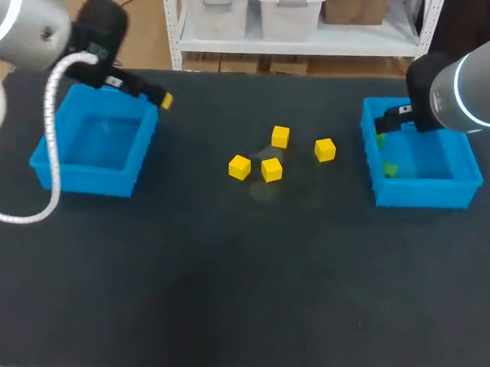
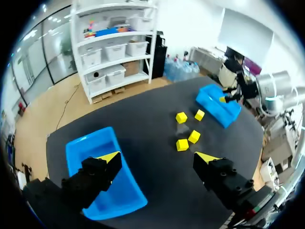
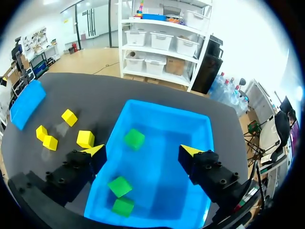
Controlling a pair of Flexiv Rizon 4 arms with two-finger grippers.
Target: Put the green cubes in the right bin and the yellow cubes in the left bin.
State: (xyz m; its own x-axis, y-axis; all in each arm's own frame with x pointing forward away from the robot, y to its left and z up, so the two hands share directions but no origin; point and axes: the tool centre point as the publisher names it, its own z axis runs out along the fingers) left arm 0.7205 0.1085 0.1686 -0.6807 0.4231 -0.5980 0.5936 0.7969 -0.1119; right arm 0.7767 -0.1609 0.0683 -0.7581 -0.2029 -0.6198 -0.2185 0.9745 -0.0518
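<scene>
Four yellow cubes [image 1: 271, 169] lay loosely grouped at the middle of the counter [image 1: 224, 296], well apart from both bins, none of them in the left bin [image 1: 82, 179]. Three green cubes [image 3: 120, 186] sat inside the right bin [image 3: 162, 112], so the yellow ones looked like the work left. The left gripper [image 2: 158, 158] hung with fingers apart by the left bin's corner nearest the cubes. The right gripper [image 3: 143, 150], likewise spread, hovered over the right bin. A good pick would probably take an outer cube first, descending straight and straddling it squarely, since two cubes sat just beside each other and a finger could nudge the neighbour.
</scene>
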